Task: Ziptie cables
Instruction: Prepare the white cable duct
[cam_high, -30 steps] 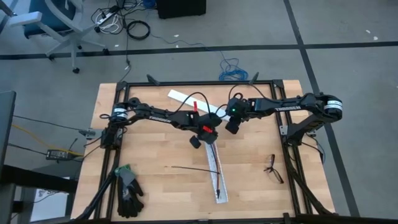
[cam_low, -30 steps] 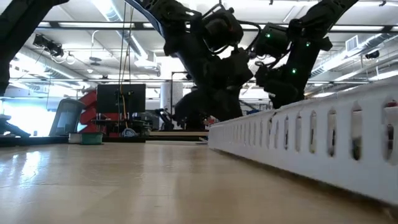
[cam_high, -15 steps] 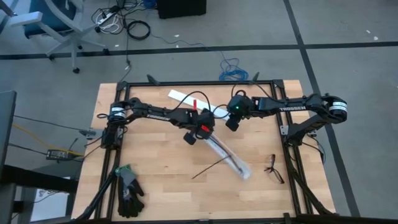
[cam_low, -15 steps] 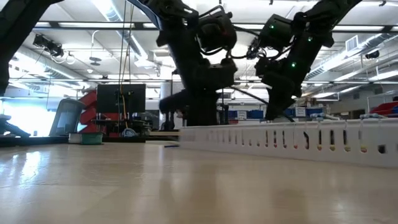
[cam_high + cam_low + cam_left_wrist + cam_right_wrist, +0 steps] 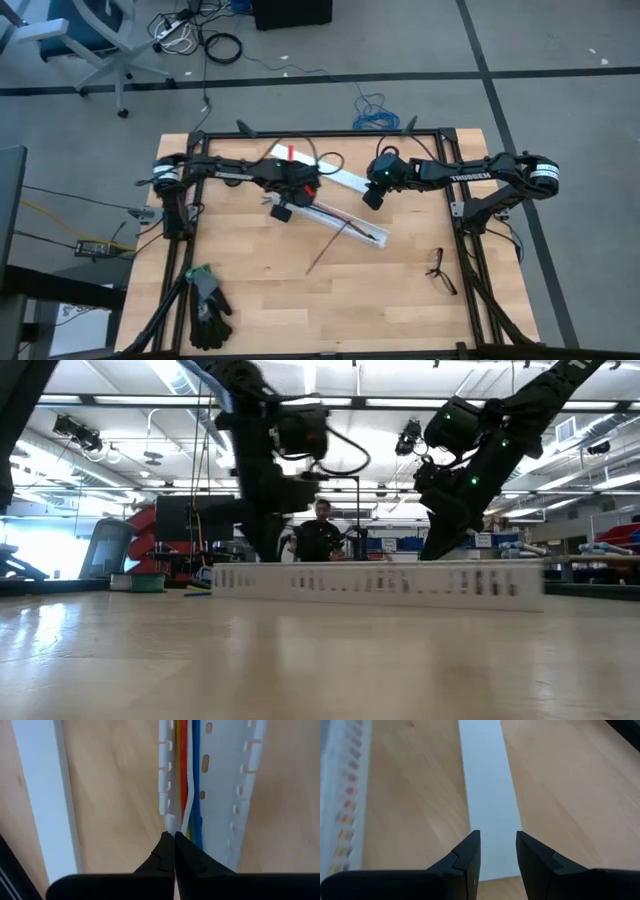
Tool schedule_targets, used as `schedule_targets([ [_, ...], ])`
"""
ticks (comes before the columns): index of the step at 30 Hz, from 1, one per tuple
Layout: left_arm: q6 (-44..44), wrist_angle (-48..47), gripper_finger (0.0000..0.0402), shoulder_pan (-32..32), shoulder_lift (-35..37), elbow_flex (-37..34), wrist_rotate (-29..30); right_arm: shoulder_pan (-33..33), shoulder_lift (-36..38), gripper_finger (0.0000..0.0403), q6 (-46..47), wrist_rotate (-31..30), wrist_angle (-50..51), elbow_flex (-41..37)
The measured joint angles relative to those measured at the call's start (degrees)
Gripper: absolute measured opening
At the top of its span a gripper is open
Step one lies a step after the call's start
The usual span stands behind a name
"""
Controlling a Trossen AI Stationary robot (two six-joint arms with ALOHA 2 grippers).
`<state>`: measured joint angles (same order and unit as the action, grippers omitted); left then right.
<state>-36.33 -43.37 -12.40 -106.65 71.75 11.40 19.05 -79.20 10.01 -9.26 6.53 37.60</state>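
The cables, thin yellow, red, white and blue wires, lie lengthwise inside a long white slotted strip that rests slanted on the table. My left gripper is shut at that strip's far-left end. The ziptie, a thin black strip, runs from the cables inside the slotted strip out over its near side. My right gripper is open and hovers over a flat white strip, touching nothing. In the low view the slotted strip lies broadside on the table. My left gripper pinches the end of the slotted strip at one side wall, between its two shut fingertips. The fingers point nearly straight down at the strip. The strip rests on the table, and the white wire runs right beside the fingertips; whether they touch it too I cannot tell.
A flat white strip lies near the table's far edge. Dark-framed spectacles sit near the right edge, black gloves at the near-left corner. A black frame rims the table. A person stands in the room behind.
My left gripper has moved toward the table's left and far edges, dragging the slotted strip's end with it. The strip has swung from pointing at the near edge to lying slanted across the middle. The ziptie has turned and shifted toward the far edge. My right arm has kept still.
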Motion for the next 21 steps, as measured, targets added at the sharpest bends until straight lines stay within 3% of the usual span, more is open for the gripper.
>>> schedule_targets([
  [13,0.8,8.1,0.0,-6.1,20.4,-27.6,-0.4,1.5,-0.4,0.0112,-0.7,4.9,-10.2,0.0],
  [21,5.6,10.9,0.002,-7.2,26.1,-30.9,-0.5,2.0,-0.4,0.0112,-0.9,5.0,-10.8,0.0],
])
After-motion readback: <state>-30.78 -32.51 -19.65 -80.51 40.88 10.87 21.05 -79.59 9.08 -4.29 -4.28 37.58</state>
